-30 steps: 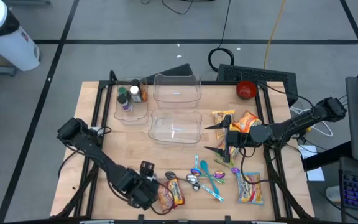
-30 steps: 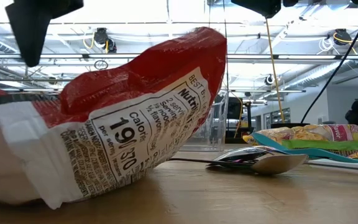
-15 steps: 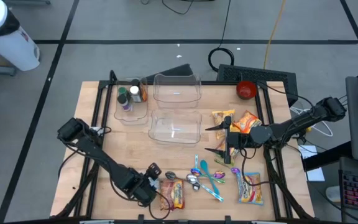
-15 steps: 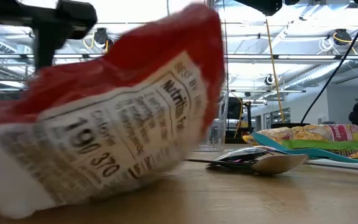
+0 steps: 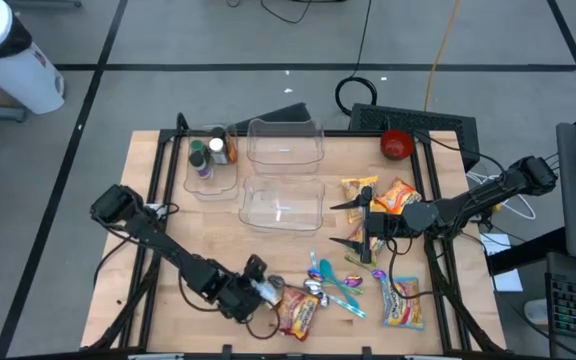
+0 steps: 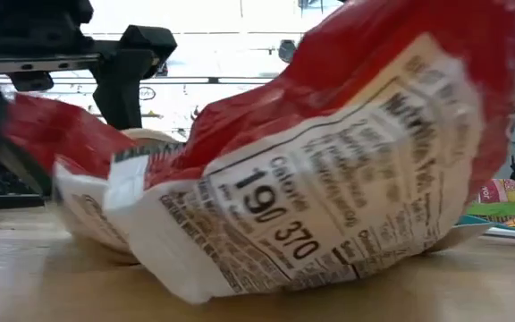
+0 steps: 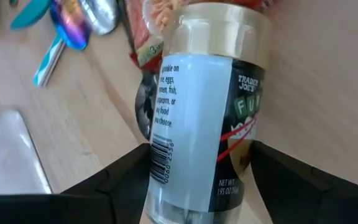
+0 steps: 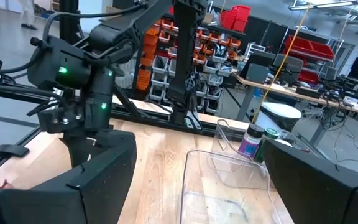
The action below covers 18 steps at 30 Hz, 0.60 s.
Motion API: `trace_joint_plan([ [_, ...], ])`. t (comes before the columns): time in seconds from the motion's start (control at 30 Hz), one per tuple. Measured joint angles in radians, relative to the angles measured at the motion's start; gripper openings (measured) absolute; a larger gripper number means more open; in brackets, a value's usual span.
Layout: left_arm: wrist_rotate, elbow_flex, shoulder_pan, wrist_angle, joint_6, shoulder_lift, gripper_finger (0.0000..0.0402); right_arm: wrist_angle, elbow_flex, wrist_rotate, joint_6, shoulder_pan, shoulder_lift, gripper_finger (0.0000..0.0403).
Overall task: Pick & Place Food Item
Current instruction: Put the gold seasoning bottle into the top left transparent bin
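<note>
My left gripper is low at the table's near edge, left of centre, part open around a seasoning jar with a pale blue label and a tan cap. The jar's cap end is against a red and white snack bag, which lies on the table and fills the low view. My right gripper is open and empty at the right of the table, beside two orange snack bags. My left gripper has the jar's labelled body between its two fingers, one on each side. The jar lies across the fingers, cap end away from the wrist, nearly level and low over the table. The cap end meets the red bag; whether the jar rests on the table I cannot tell.
Several spoons lie just right of the red bag. Another snack bag is at the near right. Two clear containers stand at the centre back, a small one with bottles to their left, and a red bowl at the far right.
My left gripper has gone down toward the table and a little to the right. The red bag has been shoved along the table to the right and turned about, toward the spoons.
</note>
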Motion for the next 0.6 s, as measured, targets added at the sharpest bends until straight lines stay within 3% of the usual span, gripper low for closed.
trace_joint_plan([
  [0.2, 0.001, -0.004, 0.010, 0.042, -0.151, 0.003, 0.0255, 0.000, 0.000, 0.000, 0.002, 0.000, 0.000, 0.0345],
  [0.43, 0.028, -0.003, 0.012, 0.070, -0.338, -0.001, 0.0208, 0.000, 0.000, 0.000, 0.003, 0.000, 0.000, 0.0345],
  [0.6, 0.023, -0.005, 0.020, 0.101, -0.424, 0.002, 0.0241, 0.000, 0.000, 0.000, 0.004, 0.000, 0.000, 0.0345],
])
